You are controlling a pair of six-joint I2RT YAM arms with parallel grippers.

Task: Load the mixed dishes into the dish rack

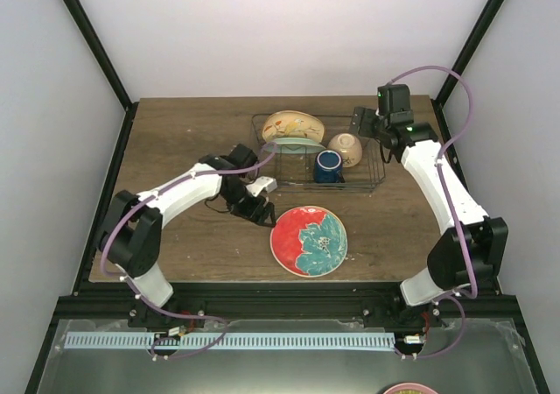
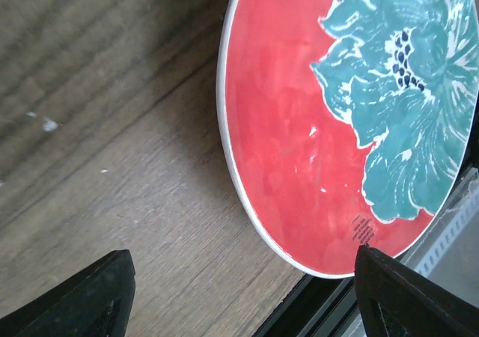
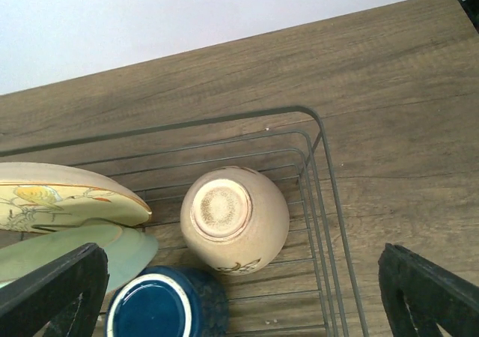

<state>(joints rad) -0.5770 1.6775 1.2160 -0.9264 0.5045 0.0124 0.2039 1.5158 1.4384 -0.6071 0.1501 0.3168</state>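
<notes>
A red plate with a teal flower point(image 1: 308, 240) lies flat on the table near the front edge; it also shows in the left wrist view point(image 2: 352, 120). My left gripper point(image 1: 260, 212) is open and empty just left of its rim, low over the table. The dark wire dish rack point(image 1: 372, 182) holds the cream-yellow bird plate point(image 1: 293, 128), the mint green plate point(image 1: 295, 145), the dark blue mug point(image 1: 328, 166) and the cream bowl point(image 1: 346, 149), upside down. My right gripper point(image 1: 363, 124) is open and empty above the bowl point(image 3: 234, 219). The tan plate is mostly out of view.
The rack's right wall point(image 3: 329, 202) stands close beside the bowl. The table's front edge and a black rail point(image 2: 314, 314) run just past the red plate. Bare wood lies left of the rack.
</notes>
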